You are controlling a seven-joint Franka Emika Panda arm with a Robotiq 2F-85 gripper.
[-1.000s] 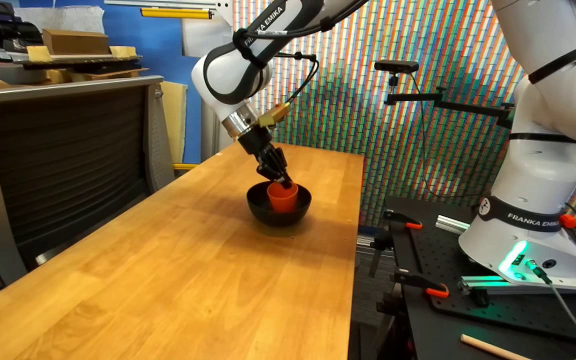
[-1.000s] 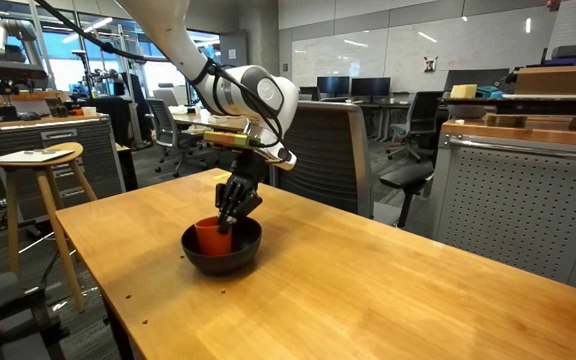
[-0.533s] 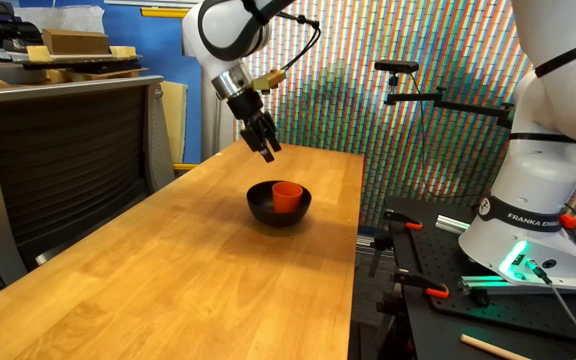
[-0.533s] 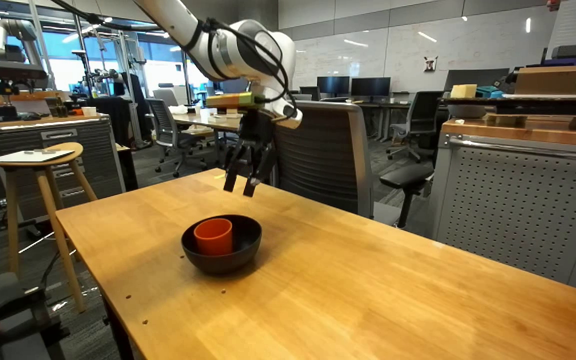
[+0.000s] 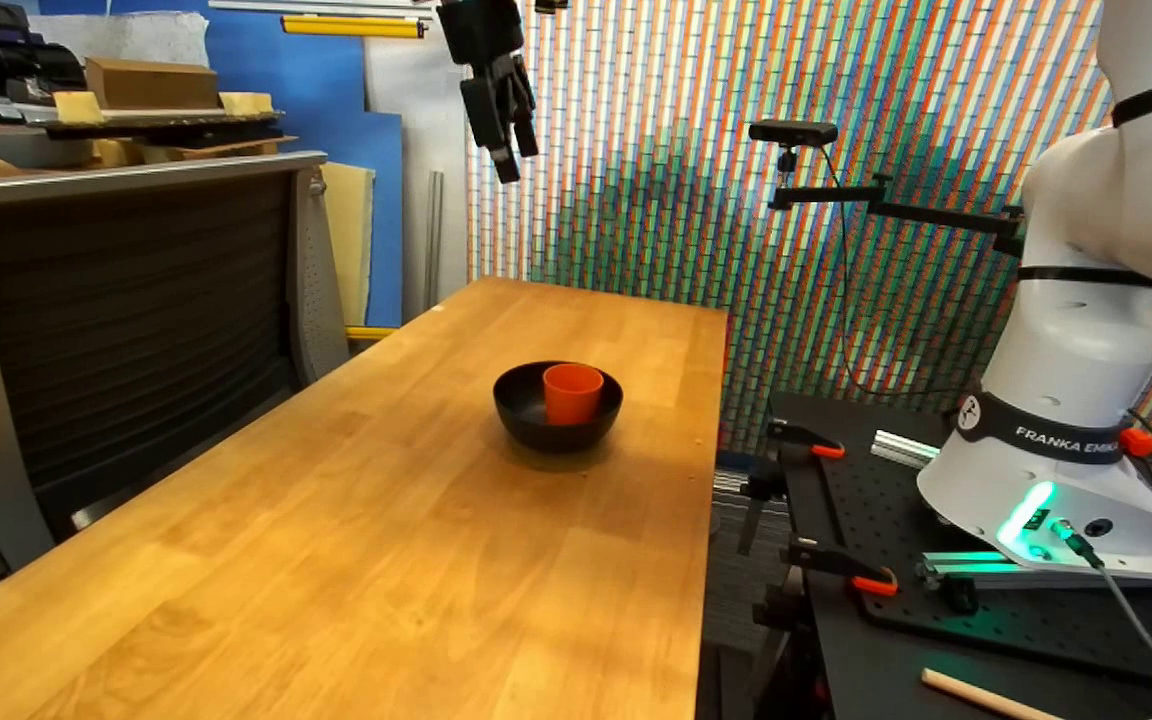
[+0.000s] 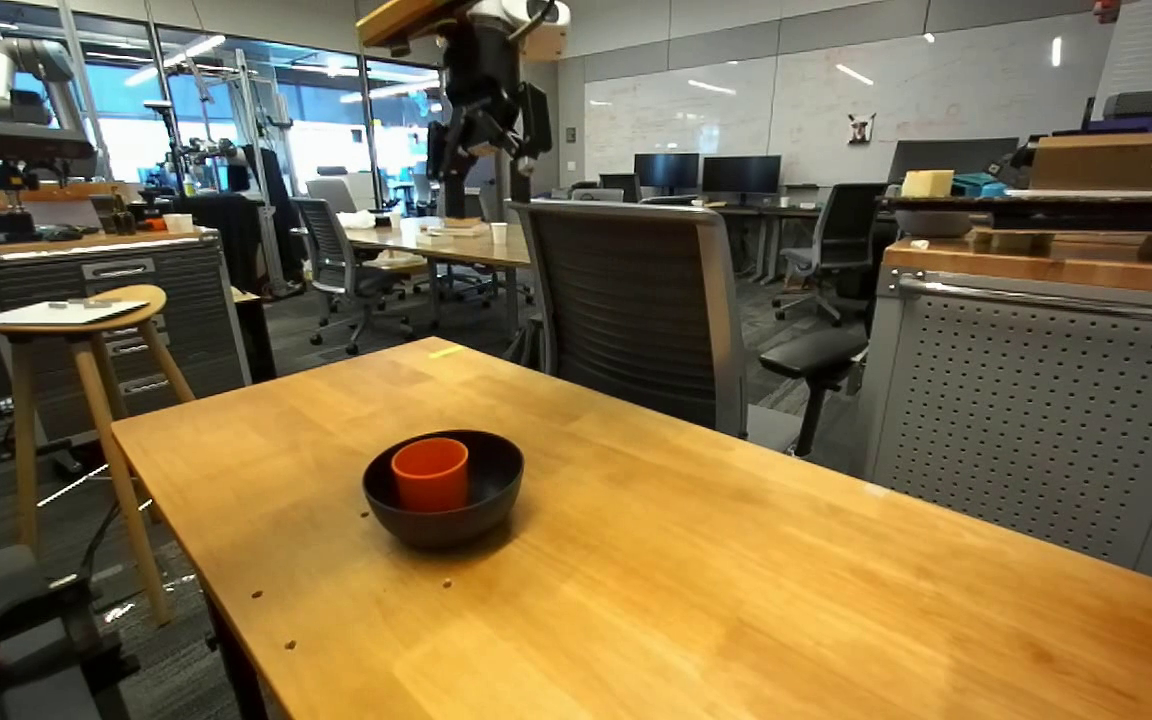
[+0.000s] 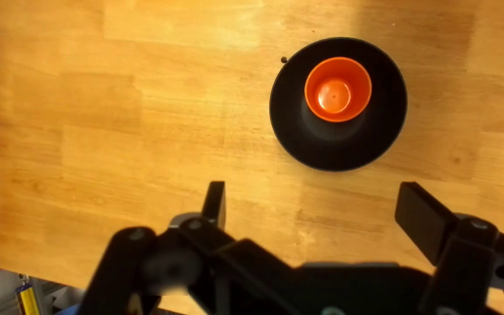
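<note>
An orange cup (image 5: 573, 397) stands upright inside a black bowl (image 5: 548, 437) on the wooden table (image 5: 366, 560). In the wrist view I look down into the cup (image 7: 338, 87), which has nothing in it and sits towards the upper part of the bowl (image 7: 339, 155). My gripper (image 7: 313, 197) is wide open, with only tabletop seen between its fingers (image 7: 425, 218). Both exterior views have the gripper (image 6: 486, 202) high above the table, well apart from cup and bowl. Most of the arm's wrist is cut off at the top there.
A dark office chair (image 6: 636, 310) stands against the table's long side. Beyond it is a grey perforated cabinet (image 6: 1046, 410) with boxes on top. A camera (image 5: 793, 133) on a black bracket stands near the robot base (image 5: 1046, 470). A wooden stool (image 6: 86, 320) is off the table's corner.
The gripper has let go of the cup, opened wide and risen far above the bowl. The cup has settled slightly to one side in the bowl; the bowl has not moved.
</note>
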